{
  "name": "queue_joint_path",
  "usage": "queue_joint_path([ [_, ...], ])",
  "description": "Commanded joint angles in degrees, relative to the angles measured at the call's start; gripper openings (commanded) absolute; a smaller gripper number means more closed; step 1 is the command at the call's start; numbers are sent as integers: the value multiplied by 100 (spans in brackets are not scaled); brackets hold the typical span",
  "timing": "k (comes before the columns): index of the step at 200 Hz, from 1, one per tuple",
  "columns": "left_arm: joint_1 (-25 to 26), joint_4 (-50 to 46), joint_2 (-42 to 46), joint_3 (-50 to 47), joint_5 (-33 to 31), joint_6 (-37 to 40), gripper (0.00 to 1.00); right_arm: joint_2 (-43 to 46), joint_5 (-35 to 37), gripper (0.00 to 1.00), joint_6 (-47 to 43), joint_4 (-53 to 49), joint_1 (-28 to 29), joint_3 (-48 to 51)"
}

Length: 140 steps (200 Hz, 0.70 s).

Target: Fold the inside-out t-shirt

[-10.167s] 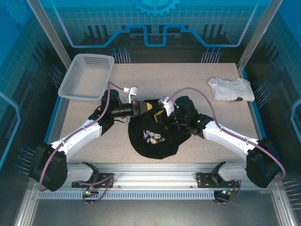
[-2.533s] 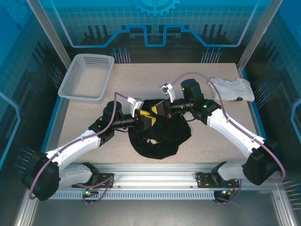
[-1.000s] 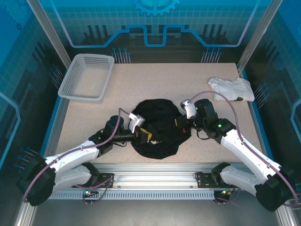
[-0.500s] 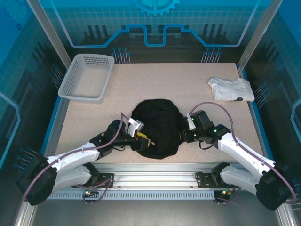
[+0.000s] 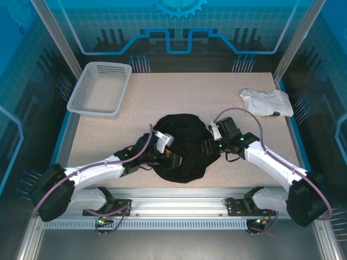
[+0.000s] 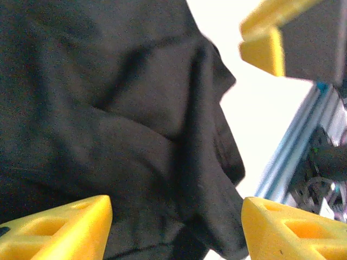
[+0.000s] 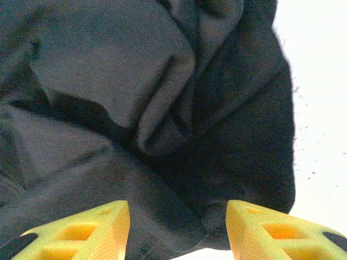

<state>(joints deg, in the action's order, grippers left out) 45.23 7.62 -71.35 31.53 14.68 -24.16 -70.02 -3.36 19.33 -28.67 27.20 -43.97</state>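
- Black cloth, the inside-out t-shirt (image 5: 182,142), lies bunched in a rounded heap on the near middle of the table (image 5: 179,95), its folds creased and overlapping.
- Its near hem sits close to the table's front edge, just ahead of the metal rail (image 5: 179,196); the right wrist view shows the shirt's right border ending against bare tabletop.
- Above the heap's left part the left gripper (image 5: 173,158) moves with its yellow fingers (image 6: 59,230) spread wide; cloth lies below them but nothing is pinched.
- Above the heap's right rim the right gripper (image 5: 208,147) also has its fingers (image 7: 81,233) parted, a ridge of fabric lying loose below.
- Bare tabletop runs on both sides of the shirt and across the whole far half, giving free room there.
- A white mesh basket (image 5: 100,88) occupies the far-left corner, well apart from the shirt.
- A folded white garment (image 5: 266,102) sits near the far-right edge, also well clear.
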Motion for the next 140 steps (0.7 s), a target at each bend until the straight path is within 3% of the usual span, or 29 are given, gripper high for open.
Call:
queue_joint_path([
  [1,398,-158,-438,269,405,-541,66,-378,-1019,51,-208,-4,-197,-101],
  [26,556,-278,-911,443,652,-852,62,-780,-1403,48,-303,1,-250,-82],
  [65,557,-449,-1003,432,795,-802,28,-699,-1322,17,-422,-191,-312,-33],
  [104,548,-930,-528,252,914,-577,6,-36,-1365,0,-375,-679,-290,-17],
  [140,439,-1645,37,60,888,-502,2,578,-1306,2,-135,-1217,-270,151],
])
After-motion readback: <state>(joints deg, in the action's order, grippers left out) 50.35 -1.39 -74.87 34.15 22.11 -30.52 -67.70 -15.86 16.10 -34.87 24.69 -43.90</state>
